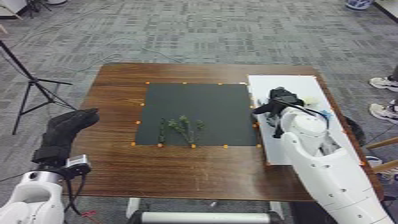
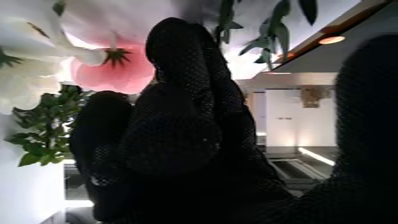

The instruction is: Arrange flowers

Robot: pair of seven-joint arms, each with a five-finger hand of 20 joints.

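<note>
Sprigs of greenery (image 1: 186, 131) lie on the dark mat (image 1: 195, 102) in the head view, bunched toward its near edge, with their leafy ends pointing away from the robot. Beside the mat, on the robot's right, is a white board (image 1: 278, 154) set on the brown table (image 1: 169, 172), and the right hand (image 1: 282, 99) is over its far half, near a pale bloom (image 1: 310, 101). The left hand (image 1: 67, 126) is at the table's left side, its fingers loosely extended and holding nothing. In the right wrist view, the right hand's fingers are curled in, closed as if on a stem. Around that hand are a pink flower (image 2: 114, 69), white petals (image 2: 27, 77), bushy green leaves (image 2: 46, 125) and some slender leafy stems (image 2: 268, 37). The step in hand looks to be grasping the next piece on the board, with the arrangement on the mat so far only greenery. What comes next, I judge, calls for lifting the piece, without crushing petals or dragging neighbouring pieces along, then carrying it across to lie among the sprigs.
</note>
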